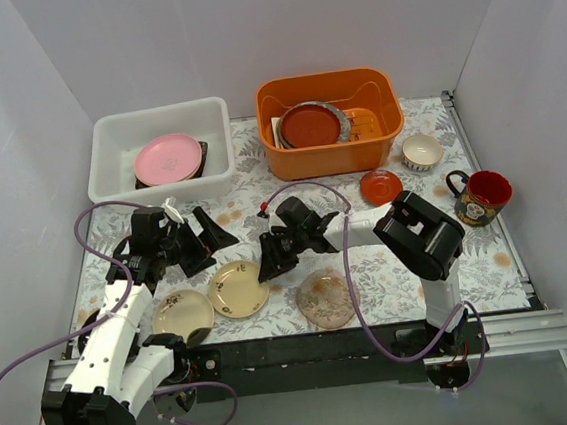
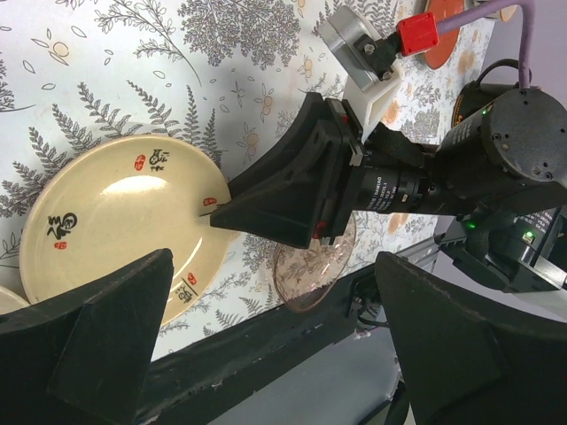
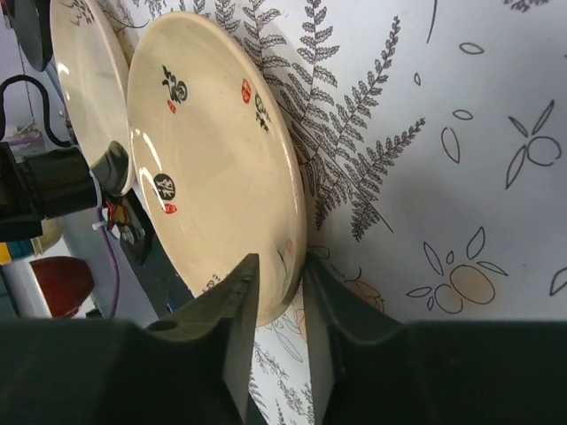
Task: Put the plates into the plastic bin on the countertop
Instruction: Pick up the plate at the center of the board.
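Near the counter's (image 1: 380,274) near edge, left of centre, a cream plate (image 1: 239,288) lies flat and face up. Being round, it has no long axis; black characters and red seals ring its inside. A second cream plate (image 1: 181,316) lies just to its left, and a glass plate (image 1: 325,301) lies near its right.

The right gripper (image 1: 269,266) meets the cream plate at its far right rim. In the wrist view its fingers (image 3: 237,301) stand close on either side of that rim, one over the inside and one outside. I cannot tell whether they press it. The right arm rises from the near right edge to a high elbow, then its forearm reaches left and slopes down to the plate.

The left gripper (image 1: 206,245) hangs spread wide and empty just beyond the two cream plates, pointing right. Its arm stretches up from the near left corner.

The bin (image 1: 116,138) sits at the far left corner, its long axis running left to right. It holds a pink plate (image 1: 168,158) atop a black plate (image 1: 214,159). A red plate (image 1: 380,186) lies just in front of the orange tub (image 1: 333,152).
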Available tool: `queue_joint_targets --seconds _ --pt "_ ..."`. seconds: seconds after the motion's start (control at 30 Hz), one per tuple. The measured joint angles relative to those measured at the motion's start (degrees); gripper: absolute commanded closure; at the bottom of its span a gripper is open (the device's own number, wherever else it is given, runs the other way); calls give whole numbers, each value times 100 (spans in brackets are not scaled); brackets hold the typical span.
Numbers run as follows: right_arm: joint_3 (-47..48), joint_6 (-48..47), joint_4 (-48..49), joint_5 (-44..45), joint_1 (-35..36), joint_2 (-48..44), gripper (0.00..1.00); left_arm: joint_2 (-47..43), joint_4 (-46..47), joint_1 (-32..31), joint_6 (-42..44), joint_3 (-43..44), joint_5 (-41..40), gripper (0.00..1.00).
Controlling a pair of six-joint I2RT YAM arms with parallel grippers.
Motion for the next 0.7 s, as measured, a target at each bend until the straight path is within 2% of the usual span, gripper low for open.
queue_joint_targets --seconds 0.07,0.2,0.3,0.7 --pt "9 0 -17 24 2 33 77 0 -13 -2 0 0 0 2" --pt "114 -22 -168 116 35 103 93 0 -13 0 0 0 0 2" --pt "138 -59 -251 197 52 103 99 0 -17 -2 7 0 0 2" --pt "59 -243 -785 929 -76 -461 99 -153 -282 -2 177 28 -221 3"
